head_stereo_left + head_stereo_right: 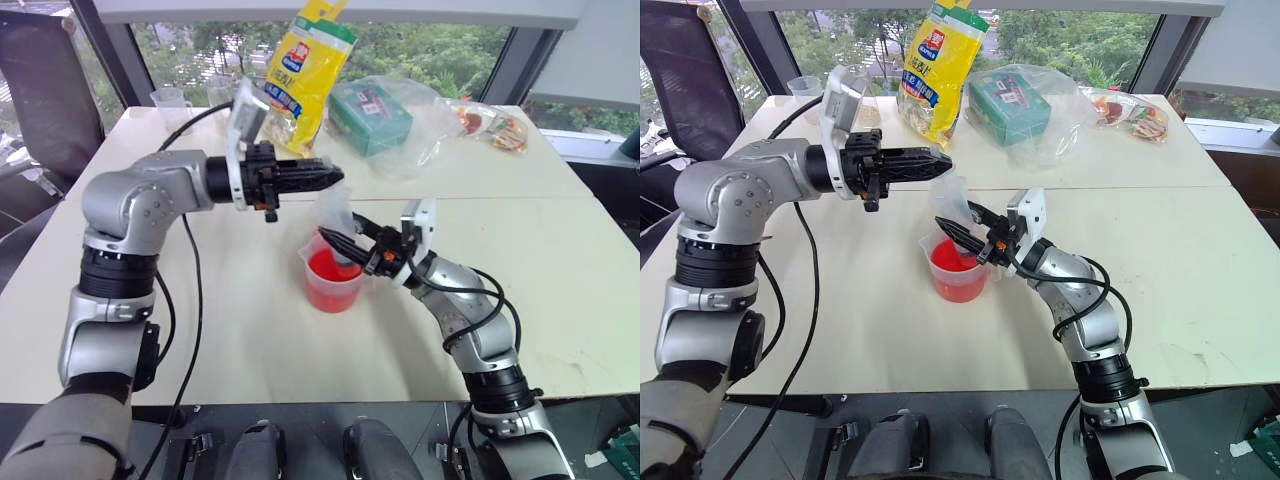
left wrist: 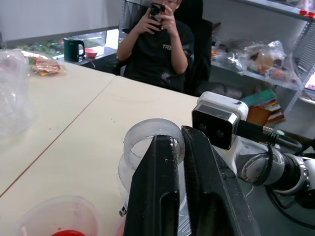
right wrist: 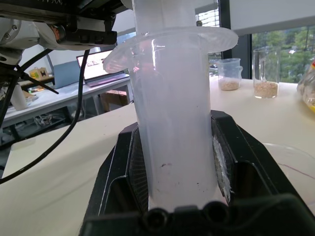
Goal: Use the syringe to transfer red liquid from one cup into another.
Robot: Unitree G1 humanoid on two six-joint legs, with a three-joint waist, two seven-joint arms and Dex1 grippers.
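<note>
Right wrist view: the right gripper [image 3: 174,172] is clamped on the barrel of the syringe [image 3: 172,128], held upright over the wide red beaker [image 1: 332,280] set back from the table's [image 1: 560,300] front edge. Just above, the left gripper [image 1: 335,178] points level at the plunger top, fingers [image 2: 157,196] nearly together; whether they pinch it cannot be told. Farther back lies a yellow bag [image 1: 305,75].

Bright window daylight, soft shadows
</note>
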